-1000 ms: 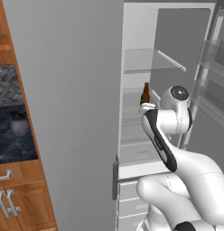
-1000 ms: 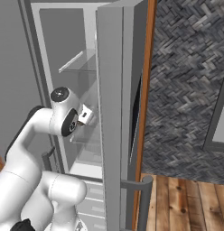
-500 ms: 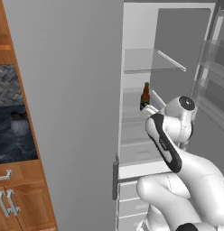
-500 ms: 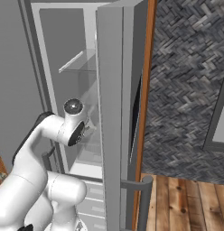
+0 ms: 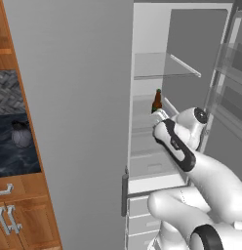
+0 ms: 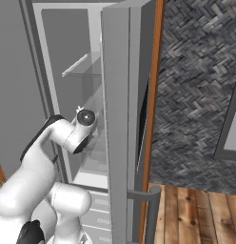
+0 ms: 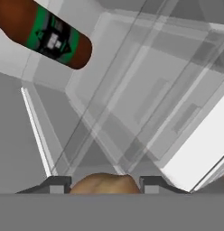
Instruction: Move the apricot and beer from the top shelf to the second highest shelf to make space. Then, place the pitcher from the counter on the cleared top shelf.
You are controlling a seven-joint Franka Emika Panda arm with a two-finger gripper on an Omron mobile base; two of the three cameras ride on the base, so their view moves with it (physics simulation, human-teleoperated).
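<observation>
In the hand view a tan-orange apricot [image 7: 104,182] sits between my two dark fingertips [image 7: 57,184], and my gripper [image 7: 105,186] is shut on it. The beer [image 7: 46,34], brown with a green label, lies across the upper left of that view. From the left base view the beer [image 5: 156,101] stands upright on the second highest shelf [image 5: 142,117], under the bare glass top shelf [image 5: 159,66]. My gripper [image 5: 160,117] is just beside the bottle's base, mostly hidden by the hand. The smoky pitcher [image 5: 19,134] stands on the dark counter [image 5: 15,158] at far left.
The fridge door [image 6: 122,124] stands open on the right, its door racks [image 5: 230,73] close to my wrist. A wide grey fridge side panel [image 5: 79,122] separates the fridge from the counter. Lower glass shelves [image 5: 150,156] and white drawers [image 5: 140,210] lie beneath.
My wrist has dropped and swung a little toward the fridge interior, with the apricot still in the fingers. The beer has not moved.
</observation>
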